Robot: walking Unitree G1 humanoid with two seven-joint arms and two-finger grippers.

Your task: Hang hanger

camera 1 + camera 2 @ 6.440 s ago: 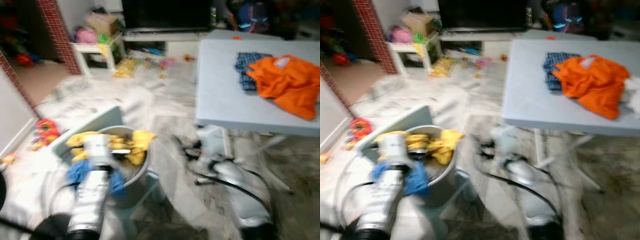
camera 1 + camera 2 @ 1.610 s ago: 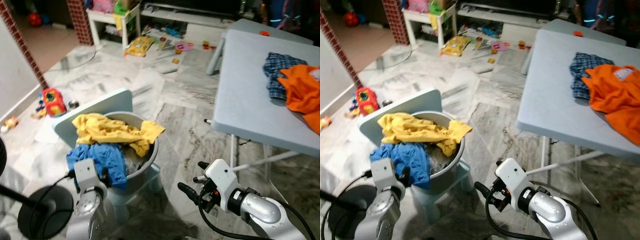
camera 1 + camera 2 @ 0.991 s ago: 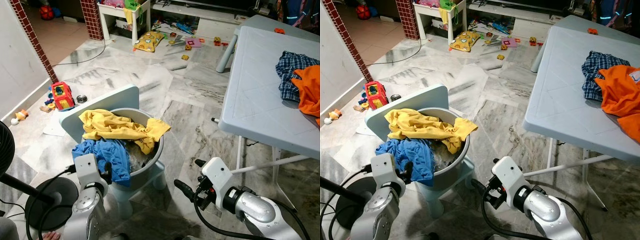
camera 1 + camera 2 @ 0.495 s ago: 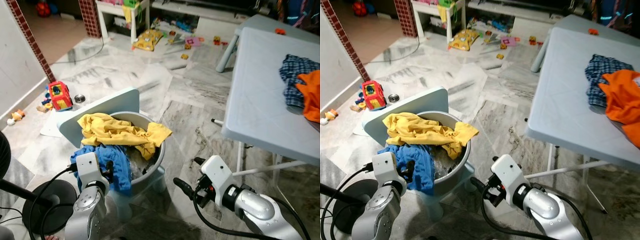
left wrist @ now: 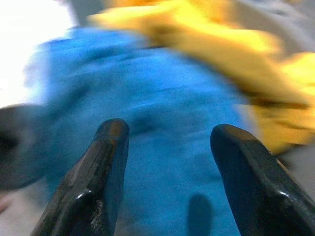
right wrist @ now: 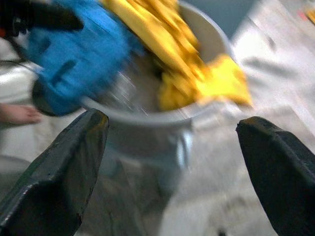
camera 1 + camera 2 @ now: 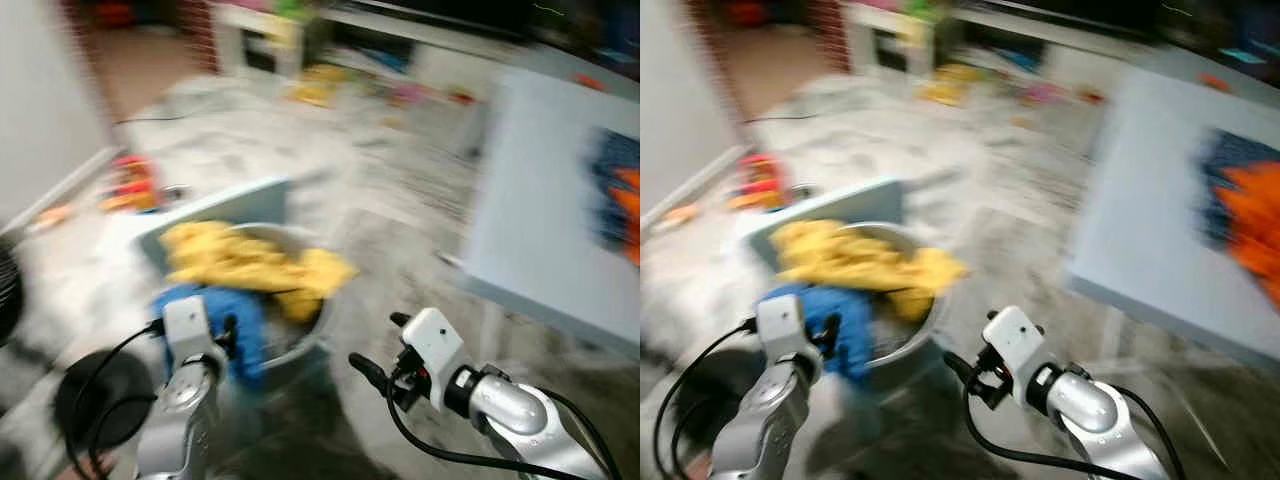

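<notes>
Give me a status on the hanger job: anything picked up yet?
Nothing looks done. Both the left gripper and right gripper are open and hold nothing. In hand: the robot faces the grey round basin of laundry, the left gripper pointing at the blue cloth beside the yellow cloth. No hanger can be made out in these blurred frames, so finding, gripping and hanging it all remain.

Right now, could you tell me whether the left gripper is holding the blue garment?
No, the left gripper is open and hovers in front of the blue garment, with nothing between its fingers.
</notes>
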